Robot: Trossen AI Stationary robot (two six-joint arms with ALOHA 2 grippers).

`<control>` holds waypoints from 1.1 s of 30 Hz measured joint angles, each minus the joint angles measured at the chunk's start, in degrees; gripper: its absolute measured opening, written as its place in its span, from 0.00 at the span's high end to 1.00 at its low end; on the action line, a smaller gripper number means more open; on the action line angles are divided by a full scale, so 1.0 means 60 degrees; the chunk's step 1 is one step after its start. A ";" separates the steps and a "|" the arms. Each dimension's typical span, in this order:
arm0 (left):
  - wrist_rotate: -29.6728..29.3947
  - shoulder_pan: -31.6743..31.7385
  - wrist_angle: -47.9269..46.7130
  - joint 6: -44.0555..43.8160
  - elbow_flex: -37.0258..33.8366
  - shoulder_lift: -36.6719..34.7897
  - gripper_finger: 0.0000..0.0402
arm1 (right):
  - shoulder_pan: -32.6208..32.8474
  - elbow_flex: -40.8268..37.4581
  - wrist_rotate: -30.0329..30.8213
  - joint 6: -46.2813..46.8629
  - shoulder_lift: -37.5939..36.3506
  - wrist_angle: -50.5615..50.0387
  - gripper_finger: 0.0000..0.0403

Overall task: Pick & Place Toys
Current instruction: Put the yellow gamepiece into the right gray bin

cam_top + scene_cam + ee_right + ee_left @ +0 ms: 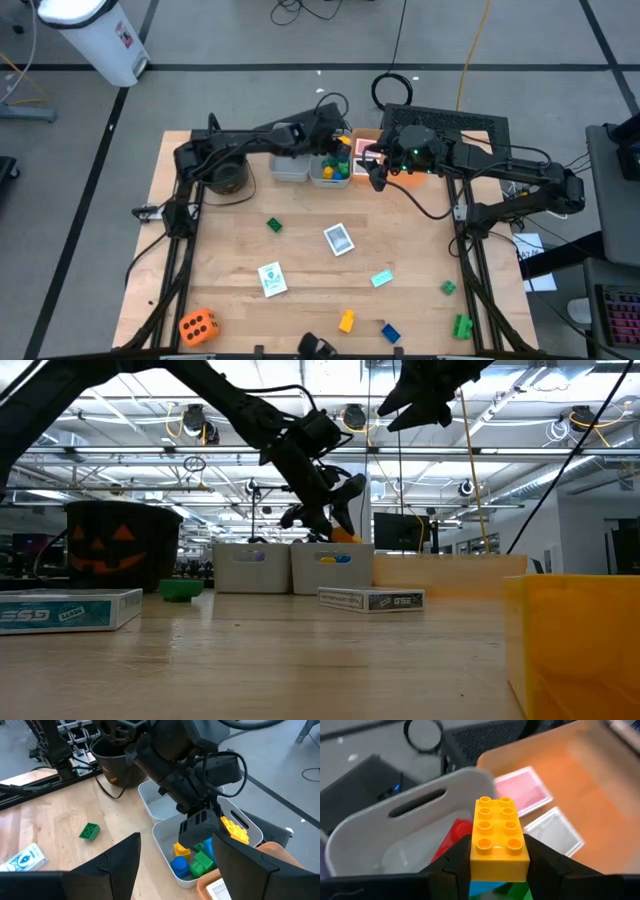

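My left gripper [340,152] is shut on a yellow brick [500,837] above the right one of two grey bins [328,172]. That bin holds red, blue, green and yellow bricks [192,860]. The held brick also shows in the right wrist view [234,830] and the low view [343,535]. My right gripper [177,870] is open and empty, raised above the table over the near left corner of the flat orange tray [405,178]. A pink card [522,790] and a pale card [555,830] lie flat in the tray. My left gripper pinches the yellow brick by its two long sides [475,855] between its two fingers, at the end nearest the wrist. The fingers [542,862] lie along the brick and slant down from the table's left. The brick is lifted clear above the bin, studs toward the camera.
A black pumpkin bucket [226,175] stands left of the bins. On the table lie two cards [339,239] [271,279], an orange die [198,326], and loose green [273,226], teal [381,278], yellow [346,321], blue [390,331] and green [462,325] bricks.
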 joint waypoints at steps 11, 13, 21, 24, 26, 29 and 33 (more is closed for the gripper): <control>0.0139 0.0253 -0.0740 0.0235 0.0065 0.0023 0.65 | 0.0000 0.0000 0.0007 -0.0163 0.0000 0.0002 0.41; 0.0142 0.0256 -0.0769 0.0412 0.0065 0.0019 0.65 | 0.0000 0.0000 0.0007 -0.0163 0.0000 0.0002 0.41; 0.0373 0.0415 -0.0780 0.0421 0.0065 0.0019 0.65 | 0.0000 0.0000 0.0007 -0.0163 0.0000 0.0002 0.41; 0.0375 0.0430 -0.0773 0.0410 0.0065 0.0019 0.63 | 0.0000 0.0000 0.0007 -0.0163 0.0000 0.0002 0.41; 0.0379 0.0427 -0.0773 0.0407 0.0061 0.0019 0.59 | 0.0000 0.0000 0.0007 -0.0163 0.0000 0.0002 0.41; 0.0379 0.0423 -0.0769 0.0399 0.0065 0.0015 0.52 | 0.0000 0.0000 0.0007 -0.0162 0.0000 0.0002 0.41; 0.0379 0.0427 -0.0693 0.0399 0.0065 0.0015 0.47 | 0.0000 0.0000 0.0007 -0.0159 0.0000 0.0002 0.41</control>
